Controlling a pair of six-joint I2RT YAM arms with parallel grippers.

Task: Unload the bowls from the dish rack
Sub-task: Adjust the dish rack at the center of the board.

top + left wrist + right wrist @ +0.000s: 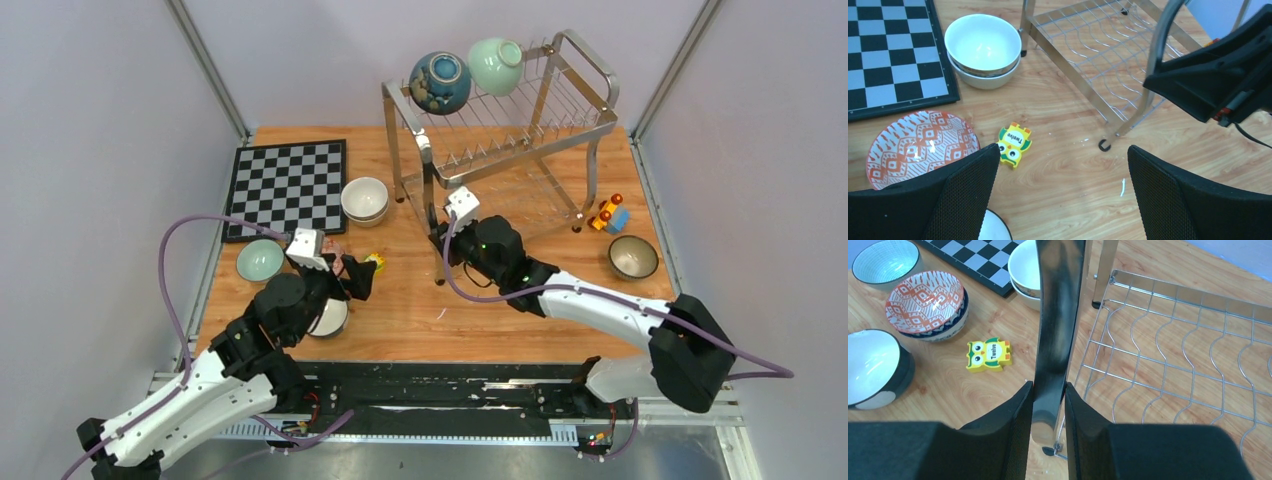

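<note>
Black fingers (1008,440) of the right tool (1048,390) press on either side of a chrome front leg (1055,315) of the dish rack (520,120), clamped on it well above its foot. The rack stands at the far side of the counter (480,310). On its top tier, a dark blue bowl (440,82) and a mint green bowl (496,65) rest on their sides, just beside each other. The left tool (1063,152) hangs with its jaws wide apart above the wood, holding nothing. Near it sit a red-patterned bowl (920,147) and a yellow owl block (1013,145). Two stacked white bowls (983,47) stand beside the chessboard (288,185). A dark-rimmed bowl (633,257) sits alone at the right, near a toy car (608,215).
</note>
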